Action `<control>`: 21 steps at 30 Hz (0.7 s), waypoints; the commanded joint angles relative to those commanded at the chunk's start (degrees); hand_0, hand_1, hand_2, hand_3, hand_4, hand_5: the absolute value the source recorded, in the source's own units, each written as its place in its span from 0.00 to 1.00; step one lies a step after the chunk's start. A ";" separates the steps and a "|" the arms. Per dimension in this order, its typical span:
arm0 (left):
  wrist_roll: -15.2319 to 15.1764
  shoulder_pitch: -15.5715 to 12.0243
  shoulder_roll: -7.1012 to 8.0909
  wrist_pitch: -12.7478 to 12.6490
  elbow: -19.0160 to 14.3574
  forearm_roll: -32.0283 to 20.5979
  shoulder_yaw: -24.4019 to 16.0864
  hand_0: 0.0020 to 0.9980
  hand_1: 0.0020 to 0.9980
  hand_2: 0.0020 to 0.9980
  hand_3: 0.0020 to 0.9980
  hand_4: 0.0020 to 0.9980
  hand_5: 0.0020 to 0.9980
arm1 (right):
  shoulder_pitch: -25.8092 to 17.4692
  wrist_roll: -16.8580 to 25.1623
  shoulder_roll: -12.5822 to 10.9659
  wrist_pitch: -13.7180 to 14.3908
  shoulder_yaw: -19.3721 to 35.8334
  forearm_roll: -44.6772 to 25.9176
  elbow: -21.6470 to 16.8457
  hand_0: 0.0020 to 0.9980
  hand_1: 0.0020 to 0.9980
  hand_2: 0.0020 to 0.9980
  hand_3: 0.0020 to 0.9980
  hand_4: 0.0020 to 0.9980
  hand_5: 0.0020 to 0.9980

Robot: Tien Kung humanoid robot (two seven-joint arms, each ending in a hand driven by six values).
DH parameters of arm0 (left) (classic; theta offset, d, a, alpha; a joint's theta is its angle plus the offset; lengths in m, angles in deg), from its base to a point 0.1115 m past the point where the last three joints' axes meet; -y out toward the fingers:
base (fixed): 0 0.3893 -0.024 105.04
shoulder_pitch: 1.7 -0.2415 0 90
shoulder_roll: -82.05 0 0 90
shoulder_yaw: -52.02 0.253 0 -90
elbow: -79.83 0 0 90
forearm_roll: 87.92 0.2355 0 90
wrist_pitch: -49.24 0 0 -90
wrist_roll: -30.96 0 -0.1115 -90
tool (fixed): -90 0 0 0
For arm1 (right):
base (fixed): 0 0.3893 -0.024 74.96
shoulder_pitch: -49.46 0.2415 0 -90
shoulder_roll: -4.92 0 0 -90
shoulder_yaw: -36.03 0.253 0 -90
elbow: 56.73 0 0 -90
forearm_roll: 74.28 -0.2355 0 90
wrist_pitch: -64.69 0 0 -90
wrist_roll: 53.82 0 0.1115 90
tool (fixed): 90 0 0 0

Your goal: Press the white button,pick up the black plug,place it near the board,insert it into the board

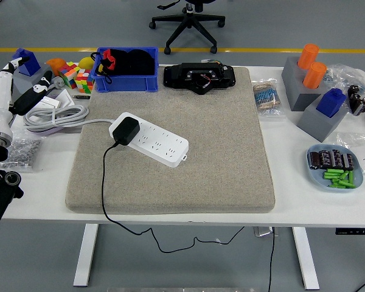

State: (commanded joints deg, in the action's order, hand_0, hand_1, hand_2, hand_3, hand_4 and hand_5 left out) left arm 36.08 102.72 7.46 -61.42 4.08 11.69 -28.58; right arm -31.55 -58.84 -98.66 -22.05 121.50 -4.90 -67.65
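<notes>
The black plug (126,131) sits plugged into the left end of the white power strip (155,141), which lies at an angle on the grey mat (219,152). The plug's black cable (104,182) runs down over the table's front edge. The strip's right end (185,157) has a small tab; I cannot make out the white button. My left hand (25,82) is at the far left edge, well away from the strip, with its fingers relaxed and holding nothing. The right arm is out of view.
A coiled white cable (55,115), colour cubes (79,78) and a blue bin (126,70) stand at the back left. A black device (199,77) lies at the mat's far edge. Grey blocks (319,100) and a blue dish (334,167) are on the right.
</notes>
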 joint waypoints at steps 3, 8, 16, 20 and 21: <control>-0.27 0.05 0.11 0.04 -0.41 -0.34 0.12 1.00 0.98 0.92 0.87 0.77 0.70 | -0.10 0.01 0.07 0.01 0.21 0.15 0.04 0.62 0.60 0.59 0.59 0.65 0.38; -0.03 0.11 0.18 0.18 -0.82 0.00 0.21 1.00 0.98 0.91 0.87 0.77 0.70 | 0.03 -0.05 0.07 0.00 0.74 0.36 0.07 0.62 0.60 0.59 0.58 0.65 0.39; 1.40 -0.34 -0.20 1.21 -0.29 -0.49 -0.20 1.00 0.98 0.91 0.87 0.77 0.70 | 0.14 -0.23 0.12 -0.06 0.07 0.22 0.41 0.62 0.60 0.59 0.59 0.65 0.39; 1.30 -0.35 -0.30 1.26 -0.55 -0.82 -0.22 1.00 0.98 0.91 0.87 0.77 0.70 | -0.01 -0.24 0.46 -0.02 0.56 0.58 0.42 0.62 0.60 0.59 0.59 0.65 0.39; 1.23 -0.31 -0.32 1.25 -0.57 -0.85 -0.18 1.00 0.98 0.91 0.87 0.77 0.70 | -0.06 -0.24 0.51 -0.02 0.70 0.66 0.42 0.62 0.60 0.59 0.59 0.65 0.39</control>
State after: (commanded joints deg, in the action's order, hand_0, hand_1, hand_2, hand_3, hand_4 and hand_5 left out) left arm 37.31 102.41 7.14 -60.17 3.51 10.84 -28.76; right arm -31.61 -59.08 -98.16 -22.07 122.19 -4.24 -67.22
